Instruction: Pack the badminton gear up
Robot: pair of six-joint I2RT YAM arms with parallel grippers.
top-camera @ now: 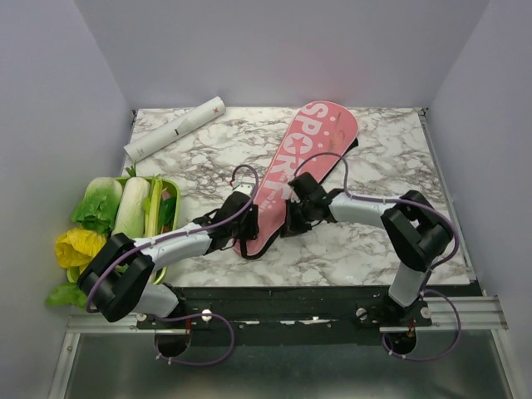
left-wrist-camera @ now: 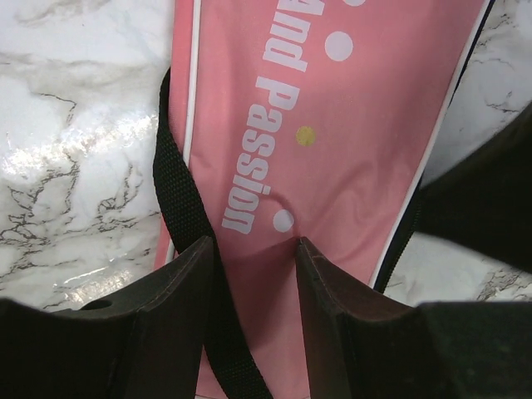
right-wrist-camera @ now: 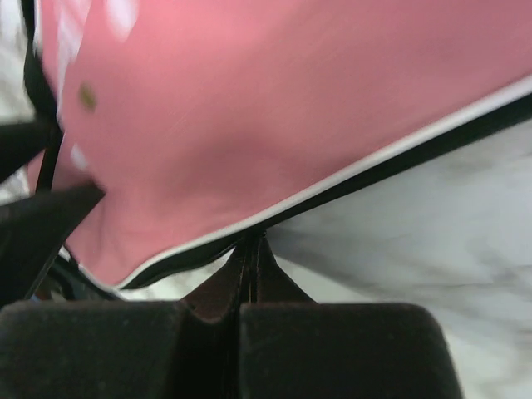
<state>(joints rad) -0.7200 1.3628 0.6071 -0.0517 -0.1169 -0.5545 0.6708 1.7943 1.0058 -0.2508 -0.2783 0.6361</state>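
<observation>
From above I see the pink cover [top-camera: 295, 170] lying diagonally on the marble desk [top-camera: 382, 241], the white tube [top-camera: 174, 129] near the back left corner. My left wrist view shows the left fingers [left-wrist-camera: 179, 291] apart, straddling the cover's narrow end and its black strap [left-wrist-camera: 179, 208]. On the right wrist view, the right fingers [right-wrist-camera: 249, 266] are pinched together on the cover's black edge

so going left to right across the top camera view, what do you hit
vegetable tray → white tube → left gripper → pink cover → right gripper
</observation>
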